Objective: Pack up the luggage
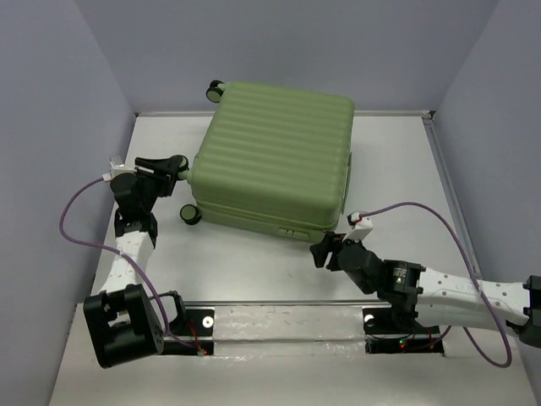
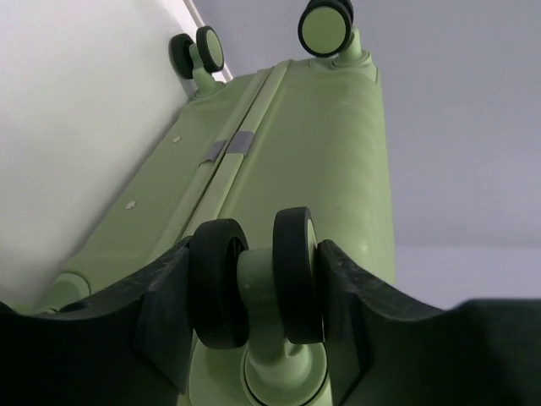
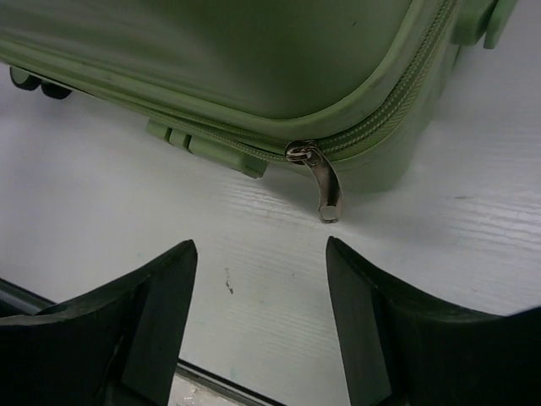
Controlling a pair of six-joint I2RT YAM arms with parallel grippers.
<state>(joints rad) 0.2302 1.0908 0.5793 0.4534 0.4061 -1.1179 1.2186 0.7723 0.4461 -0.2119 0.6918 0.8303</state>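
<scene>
The luggage [image 1: 275, 156], a light green ribbed hard-shell suitcase, lies closed and flat on the white table. My left gripper [image 1: 179, 165] is at its left side. In the left wrist view the gripper [image 2: 258, 254] is shut on a black twin wheel [image 2: 296, 271], with one finger pressed against each outer face. My right gripper [image 1: 319, 251] is open just off the near right corner of the luggage [image 3: 237, 59]. Nothing is between its fingers [image 3: 260, 245]. The metal zipper pull [image 3: 325, 186] hangs a little beyond them, apart from both fingers.
Another wheel [image 1: 191, 215] sticks out at the near left corner and one [image 1: 215, 90] at the far left. Grey walls close the table on three sides. A metal rail [image 1: 287, 317] runs along the near edge between the arm bases. Purple cables [image 1: 72, 220] loop off both arms.
</scene>
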